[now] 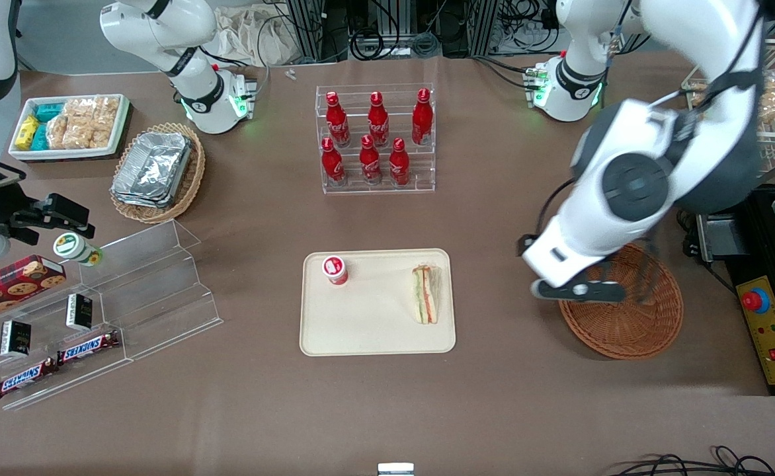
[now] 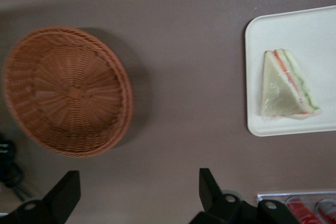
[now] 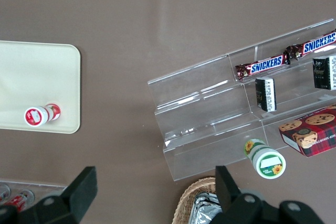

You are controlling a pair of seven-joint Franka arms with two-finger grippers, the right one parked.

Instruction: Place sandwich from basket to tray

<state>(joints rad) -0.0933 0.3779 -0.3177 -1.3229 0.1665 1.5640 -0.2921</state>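
Above brown table [image 1: 229, 410], open pincer [image 2: 137, 192].

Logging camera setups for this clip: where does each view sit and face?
Front: high, facing both arms; left arm over basket.
Left wrist: looks down on basket, sandwich, tray; open pincer shows.
Right wrist: looks down on tray, red cup, acrylic shelf; its fingers show.
Shared: the tray.

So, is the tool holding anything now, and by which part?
Nothing. The tool is open above the table beside the basket; the sandwich lies on the tray.
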